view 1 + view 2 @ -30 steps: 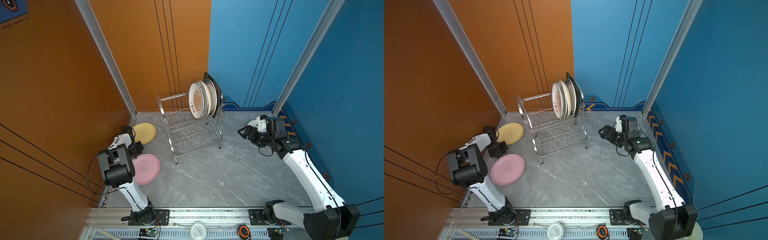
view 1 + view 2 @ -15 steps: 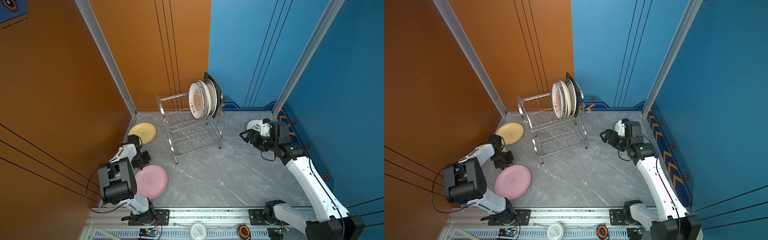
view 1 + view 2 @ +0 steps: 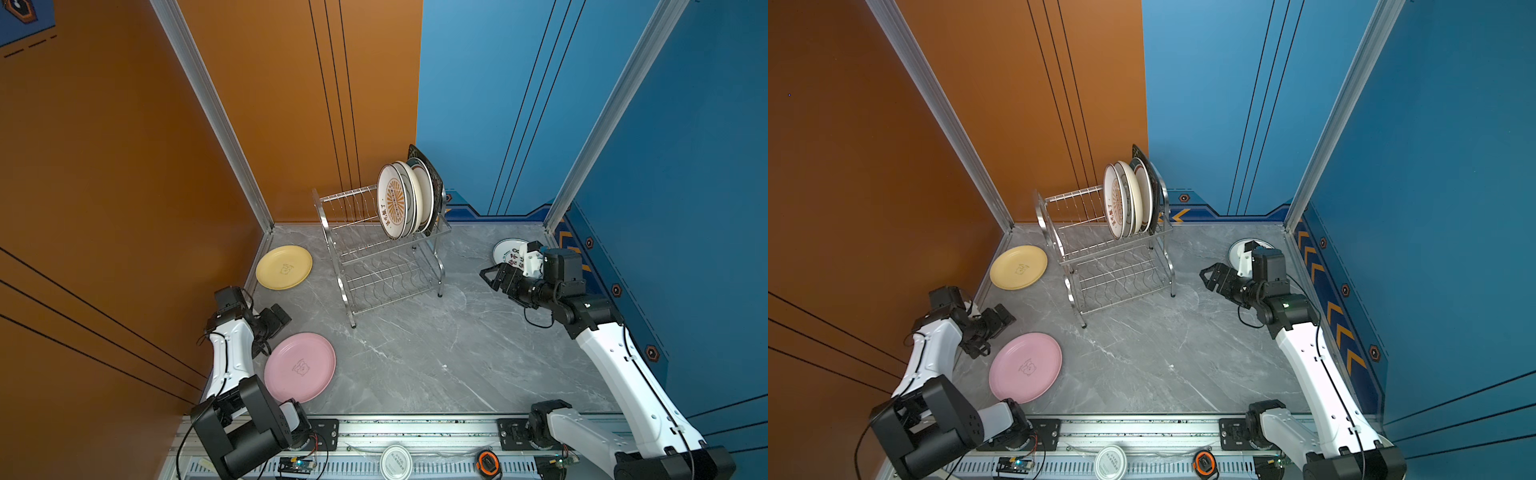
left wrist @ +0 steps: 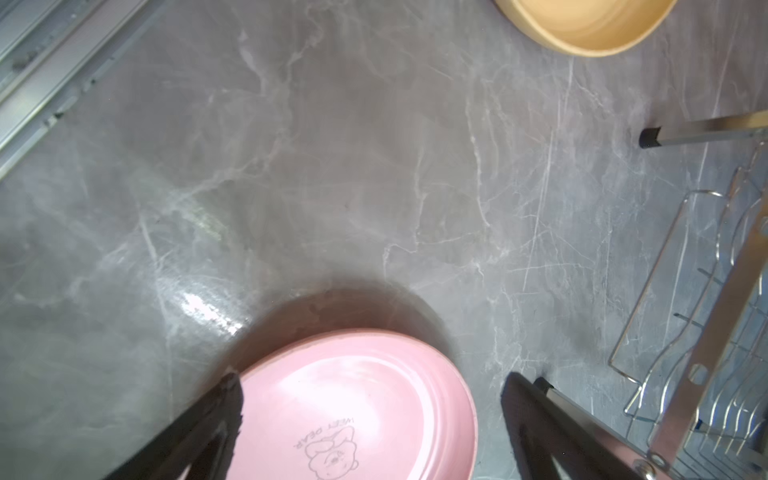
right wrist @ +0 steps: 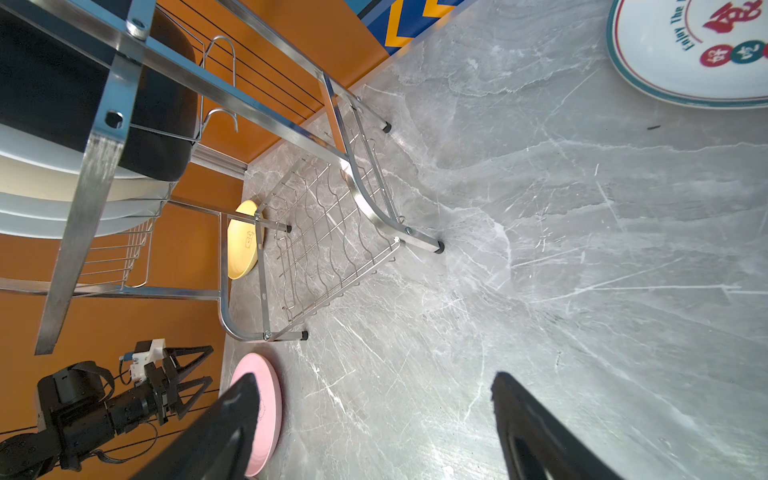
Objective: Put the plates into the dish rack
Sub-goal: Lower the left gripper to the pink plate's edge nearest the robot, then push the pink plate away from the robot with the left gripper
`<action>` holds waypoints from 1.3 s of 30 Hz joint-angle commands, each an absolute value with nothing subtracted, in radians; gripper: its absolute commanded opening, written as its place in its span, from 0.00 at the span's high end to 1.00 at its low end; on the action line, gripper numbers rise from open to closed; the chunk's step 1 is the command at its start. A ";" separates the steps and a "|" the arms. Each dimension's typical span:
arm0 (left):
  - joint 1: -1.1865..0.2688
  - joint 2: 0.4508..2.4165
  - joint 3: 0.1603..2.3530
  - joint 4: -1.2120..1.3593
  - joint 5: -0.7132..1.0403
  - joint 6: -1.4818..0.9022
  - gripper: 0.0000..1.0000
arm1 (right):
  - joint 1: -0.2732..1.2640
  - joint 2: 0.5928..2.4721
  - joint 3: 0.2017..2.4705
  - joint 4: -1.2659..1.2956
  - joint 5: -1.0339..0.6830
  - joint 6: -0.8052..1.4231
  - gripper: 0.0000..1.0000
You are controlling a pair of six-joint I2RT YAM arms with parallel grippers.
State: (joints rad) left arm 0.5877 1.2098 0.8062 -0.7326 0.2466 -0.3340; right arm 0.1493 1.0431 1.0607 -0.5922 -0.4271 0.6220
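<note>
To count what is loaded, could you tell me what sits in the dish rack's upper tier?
Plates on edge at one end of the dish rack: sunburst plate in front, black square plate behind. Those between overlap, so their count is unclear.

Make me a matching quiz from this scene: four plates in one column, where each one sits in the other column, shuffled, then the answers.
Things:
1. pink plate
2. yellow plate
3. sunburst plate
4. green-rimmed plate

Places:
A. standing on edge in the dish rack's upper tier
B. flat on the table by the blue wall
C. flat on the table near the front rail
D. flat on the table by the orange wall

Pairs: 1-C, 2-D, 3-A, 4-B.
</note>
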 commanded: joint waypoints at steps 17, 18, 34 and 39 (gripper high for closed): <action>0.712 1.329 0.774 -0.760 0.212 -0.360 0.02 | 0.139 1.049 1.136 -0.651 -0.447 0.583 0.10; 0.709 1.329 0.776 -0.767 0.201 -0.365 0.02 | 0.137 1.041 1.130 -0.652 -0.445 0.583 0.10; 0.745 1.250 0.695 -0.781 0.208 -0.571 0.02 | 0.050 0.973 1.089 -0.661 -0.500 0.569 0.08; 0.742 1.277 0.697 -0.767 0.254 -0.556 0.02 | 0.027 0.982 1.098 -0.663 -0.524 0.557 0.07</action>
State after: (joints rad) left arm 0.7395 1.2629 0.7063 -0.7540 0.2295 -0.5442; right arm 0.0402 0.9817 1.1000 -0.6399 -0.4942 0.5877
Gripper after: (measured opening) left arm 0.981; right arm 0.925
